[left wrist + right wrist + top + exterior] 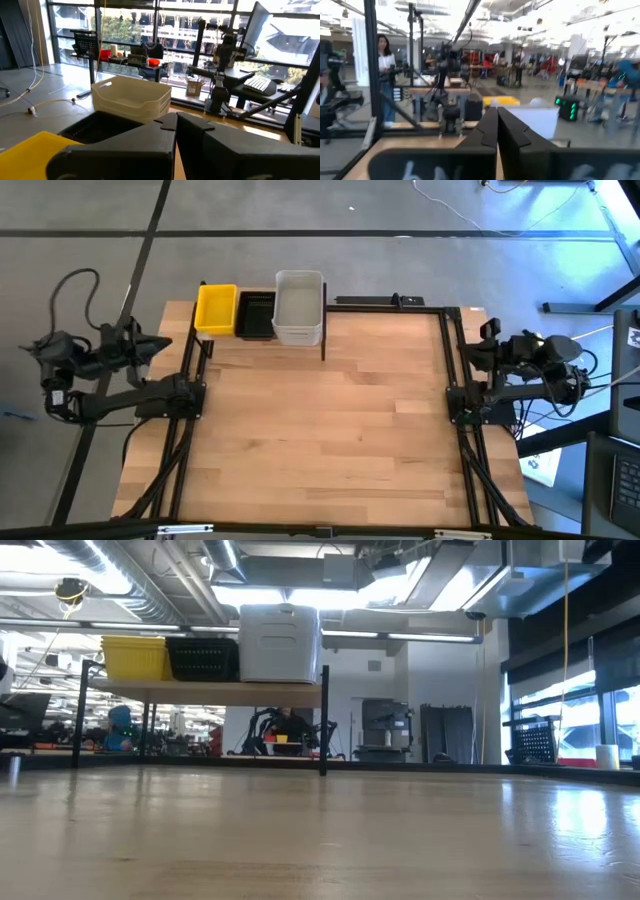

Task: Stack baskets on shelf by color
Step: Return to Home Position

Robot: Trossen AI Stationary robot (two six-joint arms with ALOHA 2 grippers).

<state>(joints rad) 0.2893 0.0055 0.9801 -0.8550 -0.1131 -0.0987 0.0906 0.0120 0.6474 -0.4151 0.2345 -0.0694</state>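
Where baskets [279, 645] line the shelf [200, 692], a black upright [324, 730] flanks them.

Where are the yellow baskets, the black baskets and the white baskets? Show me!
yellow baskets [215, 310]: high view, inside floor of the top one.
black baskets [203, 658]: low view, the holey front wall.
white baskets [131, 96]: left wrist view, inside the top one.
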